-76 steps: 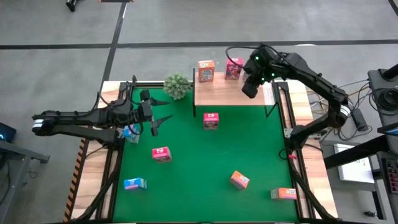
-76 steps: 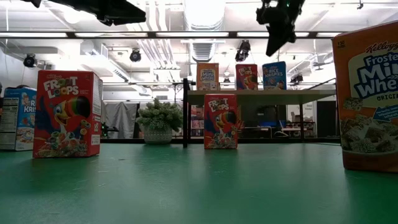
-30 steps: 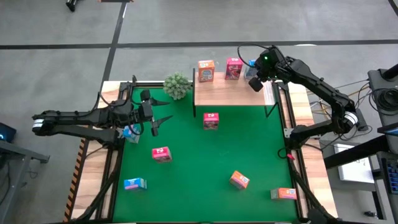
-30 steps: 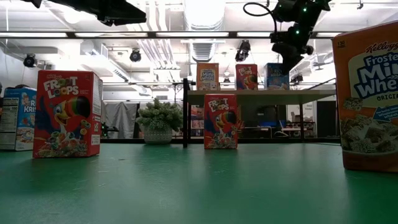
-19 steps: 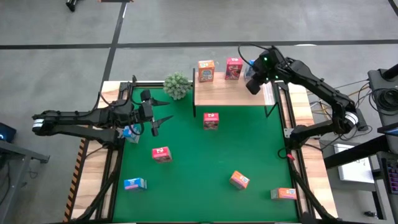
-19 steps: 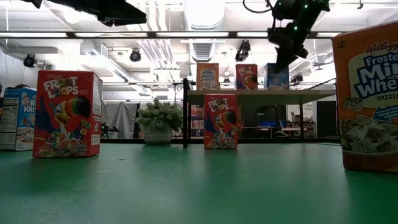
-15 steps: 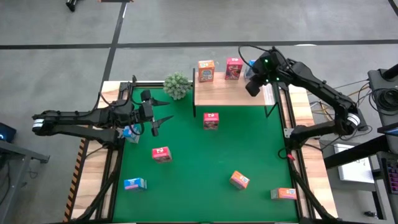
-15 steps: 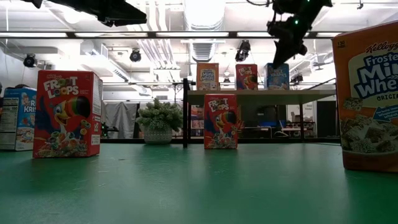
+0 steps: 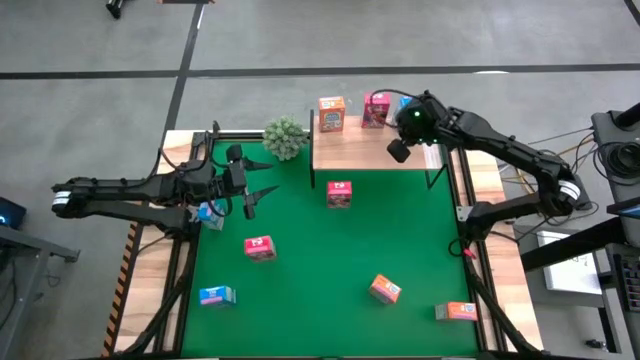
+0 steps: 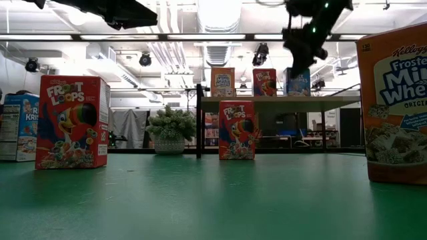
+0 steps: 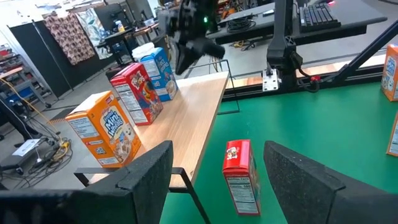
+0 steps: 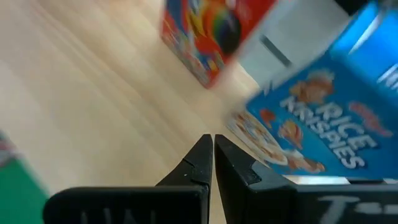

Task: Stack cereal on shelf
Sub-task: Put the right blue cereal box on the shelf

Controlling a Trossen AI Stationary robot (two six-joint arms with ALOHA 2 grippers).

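Right gripper [image 9: 398, 150] empty, fingers pressed together, above shelf [image 9: 350, 150] at far edge. Three boxes standing on shelf. Nearest loose red box [image 9: 339, 193] upright, just before shelf front. Left gripper [image 9: 262, 194] spread, near left edge.

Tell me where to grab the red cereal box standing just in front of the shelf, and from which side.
Grip the red box near its top, jaws across the two narrow sides, coming straight down from above. It stands upright and alone on the green table, with the shelf behind it, so a top approach looks least obstructed.
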